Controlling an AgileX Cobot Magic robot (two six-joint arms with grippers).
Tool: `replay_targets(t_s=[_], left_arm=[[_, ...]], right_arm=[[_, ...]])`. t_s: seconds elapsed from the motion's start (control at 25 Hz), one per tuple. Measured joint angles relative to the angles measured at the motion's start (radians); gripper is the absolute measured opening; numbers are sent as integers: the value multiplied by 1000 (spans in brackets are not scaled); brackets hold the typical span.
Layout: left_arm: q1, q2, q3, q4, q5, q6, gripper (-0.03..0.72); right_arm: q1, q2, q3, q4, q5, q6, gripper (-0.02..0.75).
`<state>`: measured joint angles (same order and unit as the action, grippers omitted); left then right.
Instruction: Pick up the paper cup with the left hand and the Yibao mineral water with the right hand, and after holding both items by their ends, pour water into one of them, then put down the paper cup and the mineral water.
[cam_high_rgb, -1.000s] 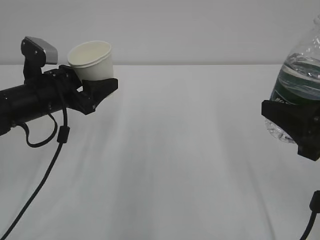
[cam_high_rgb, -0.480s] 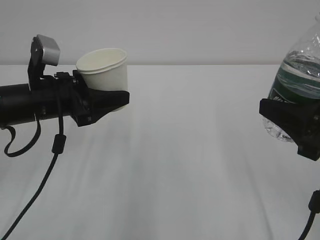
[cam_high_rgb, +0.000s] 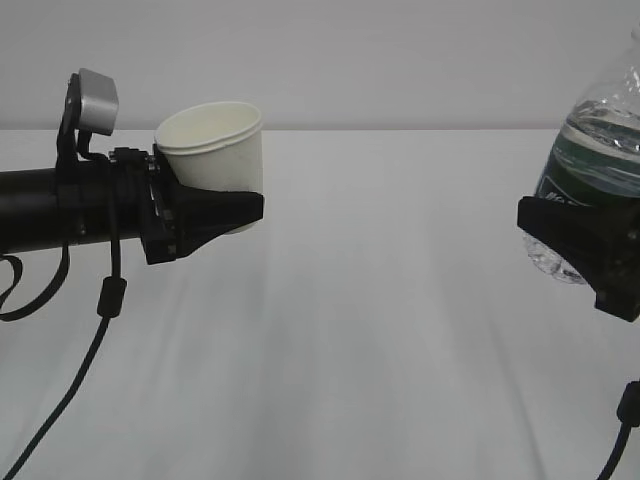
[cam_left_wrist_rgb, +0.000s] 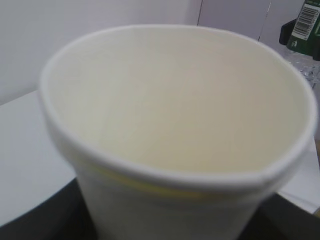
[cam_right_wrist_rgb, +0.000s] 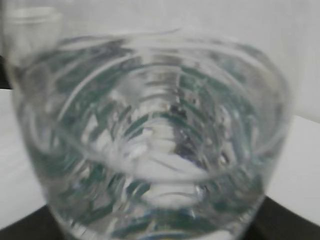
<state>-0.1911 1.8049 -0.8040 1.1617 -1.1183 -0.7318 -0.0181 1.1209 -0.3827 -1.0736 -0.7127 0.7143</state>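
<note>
holding the paper cup (cam_high_rgb: 212, 145) clamped near its base in my left hand (cam_high_rgb: 215, 208), upright above the table (cam_high_rgb: 400, 330); right hand (cam_high_rgb: 585, 255) grips the yibao mineral water (cam_high_rgb: 595, 165) low on its body.

- The table (cam_high_rgb: 400, 300) is white and covers most of the picture. It has soft gray shadows in long faint stripes.
- Behind the table is a plain pale gray wall (cam_high_rgb: 380, 60).
- The light is soft and even.
- No windows or other furniture show.

no text is legible; only a barcode on the bottle's green label (cam_left_wrist_rgb: 303, 22) shows
</note>
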Motion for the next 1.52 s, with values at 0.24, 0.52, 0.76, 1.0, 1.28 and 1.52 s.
replay_targets(t_s=[0.24,0.52,0.76,1.0,1.28,1.52], left_arm=[[0,0,0,37,-1,-11,477],[0,0,0,64,-24,-24,474],[0,-2,0,68,-30,-44,473],[0,-7,0,71,-30,-48,471],[-5,-7,0,75,-33,-50,470],[-5,-7,0,79,-26,-50,470]], right_arm=[[0,0,0,0,-4,7,417],[0,0,0,-2,-56,35,417],[0,0,0,-28,-59,37,417],[0,0,0,-38,-61,37,417],[0,0,-2,-43,-64,37,417],[0,31,-39,-49,-65,35,417]])
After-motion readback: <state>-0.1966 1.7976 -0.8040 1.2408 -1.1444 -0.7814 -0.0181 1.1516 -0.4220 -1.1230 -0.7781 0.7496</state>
